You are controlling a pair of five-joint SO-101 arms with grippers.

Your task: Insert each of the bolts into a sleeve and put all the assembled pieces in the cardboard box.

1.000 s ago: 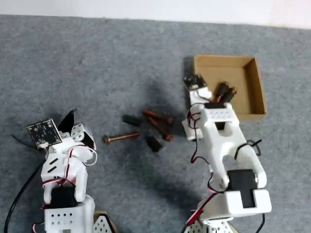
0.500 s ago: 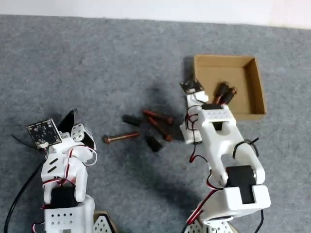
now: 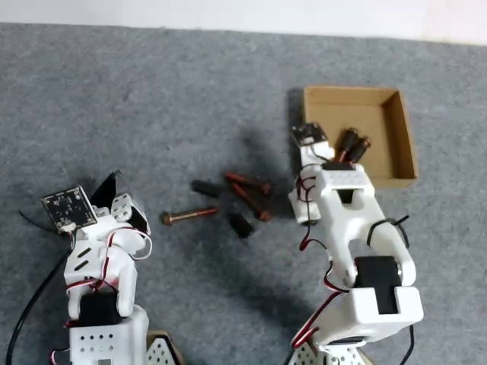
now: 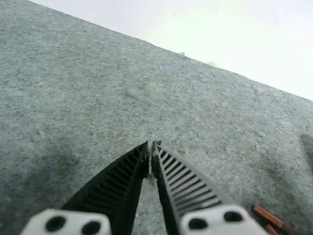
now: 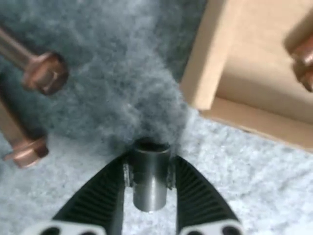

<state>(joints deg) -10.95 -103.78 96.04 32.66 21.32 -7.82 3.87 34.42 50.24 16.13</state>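
High view: two arms stand side by side at a grey table (image 3: 152, 91), the left arm near the left edge and the right arm leaning toward the cardboard box (image 3: 405, 144).
Left claw (image 4: 149, 157): clenched, its fingertips touching with nothing between them, over bare table and well apart from the box.
Right claw (image 5: 149, 165): grasping a dark held sleeve (image 5: 148, 191), which lies lengthwise between the fingers with its open end pointing away from the wrist, just beside the box's near corner.
Cardboard box: open-topped, on the far right part of the table; in the right wrist view its wall stands close ahead of the claw.
Assembled pieces (image 3: 350, 144): two, side by side inside the box near its left wall.
Lone bolt (image 3: 189, 217): flat on the table between the two arms, nearer the left one.
Pair of bolts (image 3: 249, 185): mid-table, close together, heads toward the right arm.
First loose sleeve (image 3: 207, 188): just beside the pair, on their left.
Second loose sleeve (image 3: 241, 224): near the pair, on the arms' side of them.
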